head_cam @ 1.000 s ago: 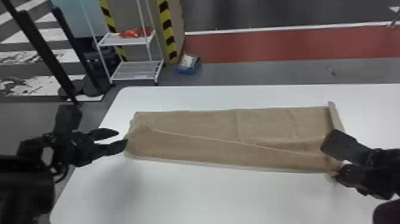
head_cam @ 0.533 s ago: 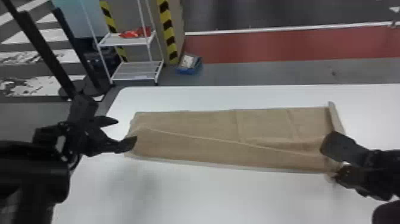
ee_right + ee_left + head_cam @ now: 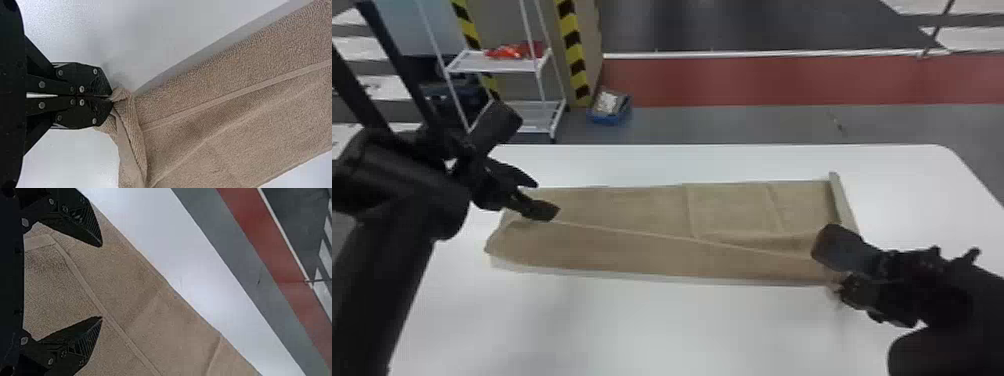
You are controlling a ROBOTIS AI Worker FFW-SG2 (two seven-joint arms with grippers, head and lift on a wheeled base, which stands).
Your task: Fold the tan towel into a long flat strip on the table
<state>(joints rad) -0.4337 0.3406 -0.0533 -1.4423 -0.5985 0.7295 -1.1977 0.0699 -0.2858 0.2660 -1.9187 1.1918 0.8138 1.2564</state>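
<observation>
Bench top first: you have the white table (image 3: 652, 340) spread under everything, bare along its near side. Just in from there, the right gripper (image 3: 842, 287) sits at the towel's near right corner. In the right wrist view, the two fingers of that right gripper (image 3: 111, 97) are together, clamped on a bunched pinch of cloth — the material creases and twists right beside the tips.

The tan towel (image 3: 652, 255) lies lengthwise from left to right across the middle of the table. Its near part is turned over as a long flap, whose edge runs at a slant: farther from you at the left end, nearer at the right. Past that edge you see the flat far part of the towel, with a few faint creases, and a narrow paler strip along the right end.

Over the left end is the left gripper (image 3: 547, 198). The left wrist view shows its fingers well apart, with the towel beneath; you cannot tell whether the tips touch it.

Farther off, past the table's far edge, you have grey floor (image 3: 732, 125) with a small blue box (image 3: 609, 119) on it, a white shelf (image 3: 497, 65) holding something red (image 3: 514, 51), and a red band (image 3: 782, 80) of floor.
</observation>
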